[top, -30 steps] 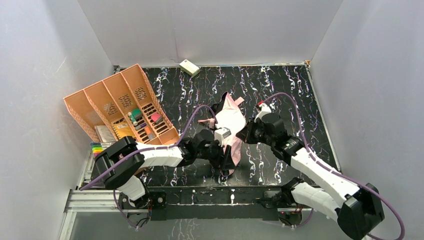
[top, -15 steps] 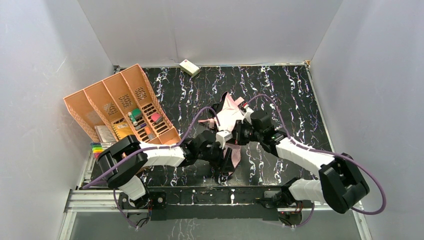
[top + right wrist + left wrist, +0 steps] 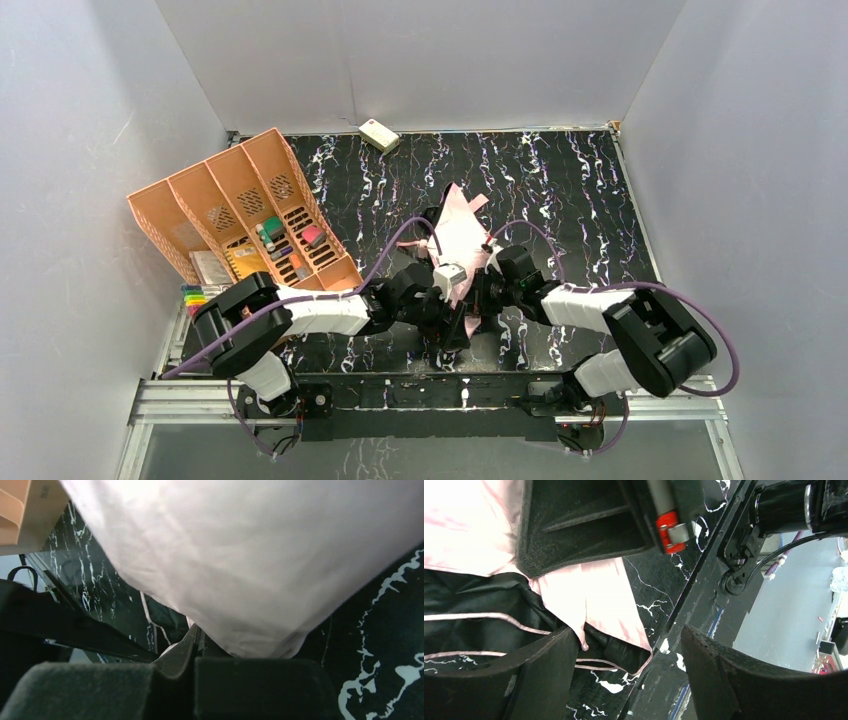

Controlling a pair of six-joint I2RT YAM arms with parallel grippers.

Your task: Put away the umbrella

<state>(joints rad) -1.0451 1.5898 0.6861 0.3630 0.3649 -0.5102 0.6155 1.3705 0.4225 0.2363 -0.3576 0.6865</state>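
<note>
The left gripper (image 3: 629, 636) is held wide apart beside the umbrella (image 3: 594, 600), with nothing gripped. The right gripper (image 3: 192, 662) is squeezed tight, and a fold of umbrella cloth seems pinched in it.

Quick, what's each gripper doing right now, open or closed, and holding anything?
Left gripper: open, fingers apart at the edge of the umbrella, holding nothing.
Right gripper: closed, right up against the umbrella; whether it pinches fabric cannot be told.

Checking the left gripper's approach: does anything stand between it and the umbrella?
Nothing visible does. The open left gripper is right at the edge of the umbrella fabric. The right gripper is shut at the fabric alongside, not in between.
</note>
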